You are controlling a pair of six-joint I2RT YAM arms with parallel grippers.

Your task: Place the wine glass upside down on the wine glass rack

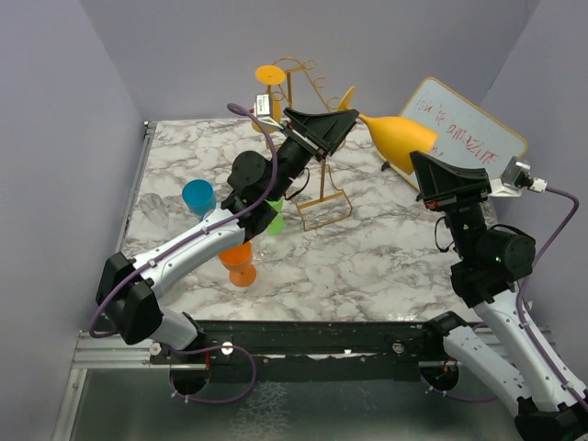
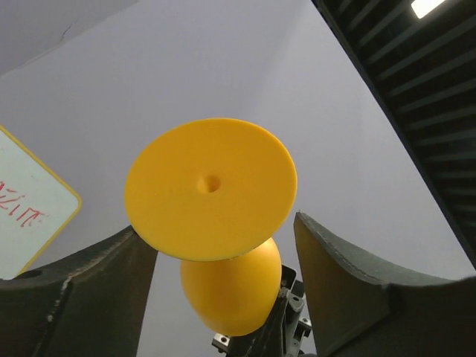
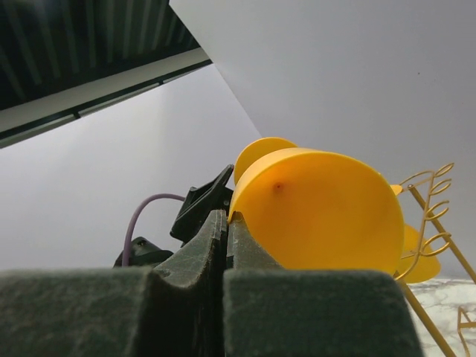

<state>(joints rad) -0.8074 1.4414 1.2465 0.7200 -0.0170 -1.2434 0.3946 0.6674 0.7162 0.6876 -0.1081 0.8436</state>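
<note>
- Glass (image 1: pixel 400 136) is held in the air on its side over the far part of the bench (image 1: pixel 386 266), just right of the rack (image 1: pixel 323 184). Its foot (image 2: pixel 210 186) points toward the rack and its bowl (image 3: pixel 320 216) toward the right arm.
- Right gripper (image 3: pixel 227 230) is pressed together on the bowl's rim wall, pinching it. Its arm reaches up and leftward from the near right corner.
- Left gripper (image 2: pixel 216 227) is spread, with a finger on either side of the foot, and I cannot tell whether either finger touches it. Its arm stretches long across the bench, beside the rack.
- This looks like a handover: close the left gripper squarely on the stem just behind the foot before the right gripper lets go.
- Next, turn the bowl downward and slide the stem into a loop so the foot sits on the wire.
- Risks: the thin rack may tip if nudged, and the smooth stem may slip.
</note>
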